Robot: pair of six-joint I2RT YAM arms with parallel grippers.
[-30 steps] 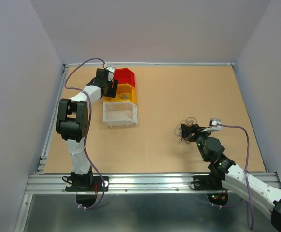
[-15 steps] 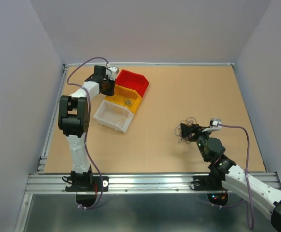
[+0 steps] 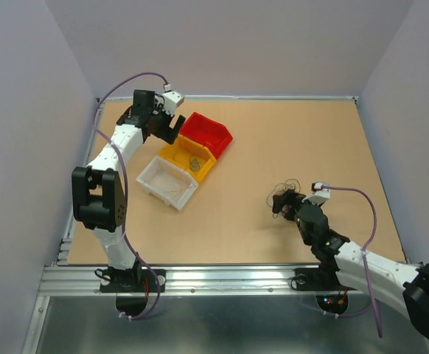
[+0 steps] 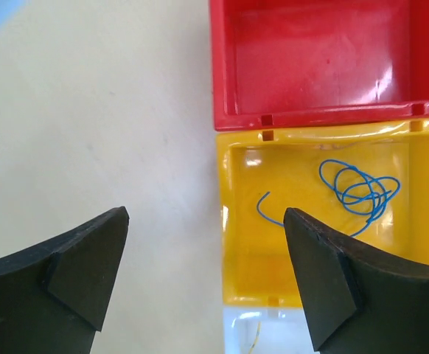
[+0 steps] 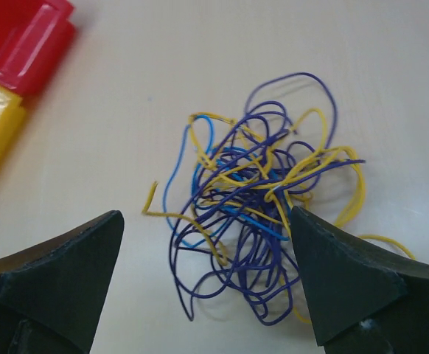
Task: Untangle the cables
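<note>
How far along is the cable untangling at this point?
Barely started. Done: one blue wire lies in the yellow bin, and a thin yellow strand shows in the clear bin. In hand: nothing; the right end effector hovers open over the clump, and the left end effector is open above the bins. Left: the purple, yellow and blue wires in that clump are knotted together on the table.

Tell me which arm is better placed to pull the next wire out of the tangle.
Right. The right claw is open at the tangled cables, straddling the clump. The left claw, also open, is across the table by the yellow bin.
</note>
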